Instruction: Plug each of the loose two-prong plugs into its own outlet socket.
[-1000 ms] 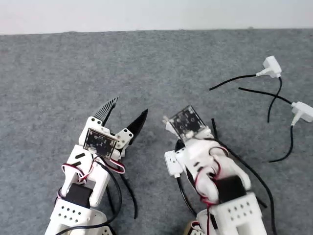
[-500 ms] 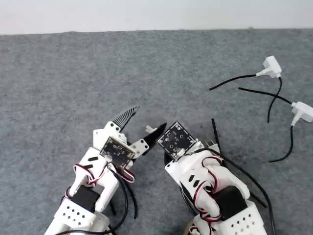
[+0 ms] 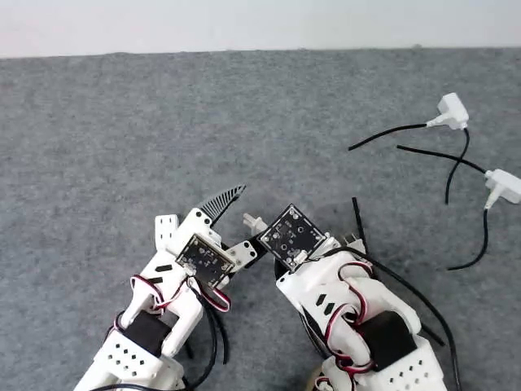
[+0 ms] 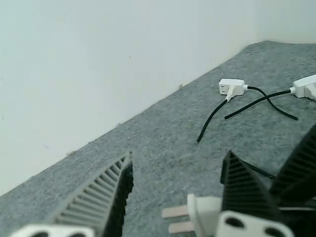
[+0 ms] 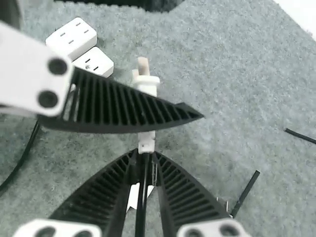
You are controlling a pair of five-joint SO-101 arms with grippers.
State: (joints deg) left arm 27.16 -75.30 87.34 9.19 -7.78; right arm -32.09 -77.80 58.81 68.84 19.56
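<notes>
- Two arms stand side by side on the grey carpet [image 3: 114, 122], their tips meeting near the middle.
- The right gripper [image 5: 145, 150] has its two fingers pressed together on the thin stem of one white plug [image 4: 200, 217]. The plug is held off the carpet, with its two flat prongs pointing away from that arm.
- The left gripper [image 4: 179, 170] has its two ribbed fingers spread wide, and the held plug sits between them. The plug lies close against one finger. Whether it touches that finger cannot be told.
- Two white socket blocks [image 5: 71, 35] lie side by side on the carpet just beyond the left arm's finger, touching or nearly so.
- Two more white cord ends lie well apart from the arms at the far right. One [image 3: 452, 110] is near the wall and the other [image 3: 505, 186] is a little nearer the arms.
- Each of these ends has a black cord, and the two cords cross. Whether they carry prongs or slots cannot be told.
- One short black strip [image 3: 356, 213] lies on the carpet beside the right arm.
</notes>
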